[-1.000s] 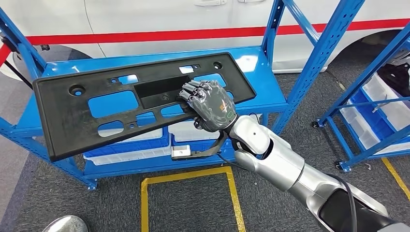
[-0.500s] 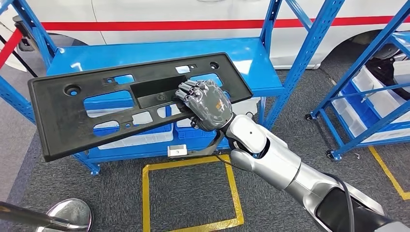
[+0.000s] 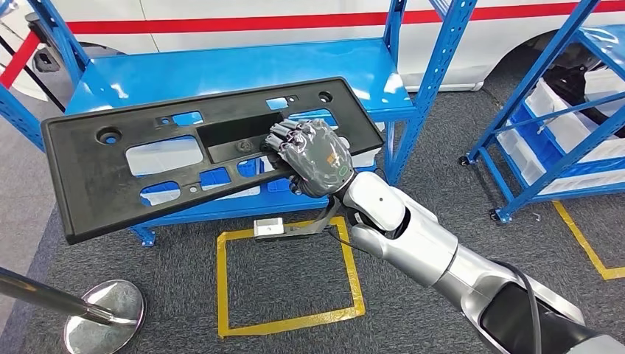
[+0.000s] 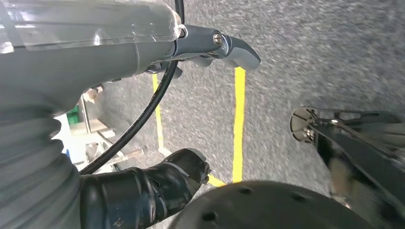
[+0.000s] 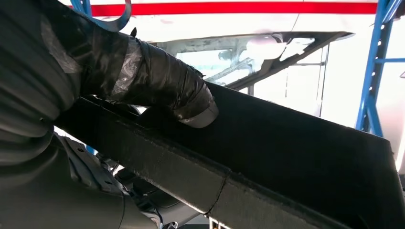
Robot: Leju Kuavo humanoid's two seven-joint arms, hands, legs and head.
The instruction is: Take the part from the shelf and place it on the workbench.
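From up high in the head view, the right robot hand (image 3: 313, 156) holds a long black plastic part (image 3: 110, 188) by its near edge, with the fingers curled over the rim next to a big slot in the middle. The part has many holes cut in it and tilts a little, with its far left end low and out over the floor. It is lifted off the blue shelf (image 3: 221, 74), which stands just behind and under it. White bins (image 3: 221, 214) sit on the lower level of the shelf. A yellow tape square (image 3: 284, 324) is on the grey carpet below the arm. A shiny metal post base (image 3: 103, 324) stands on the floor at the lower left. A white car with a red stripe (image 3: 258, 21) is behind the shelf

Close up in the left wrist view, the left robot hand (image 4: 143, 186) hangs over the carpet with nothing in it. I cannot tell if its fingers are spread or curled. Yellow tape (image 4: 238, 119) runs along the floor

Close up in the right wrist view, the dark thumb (image 5: 162, 86) of the right robot hand presses on the black part (image 5: 286, 143), pinching its edge
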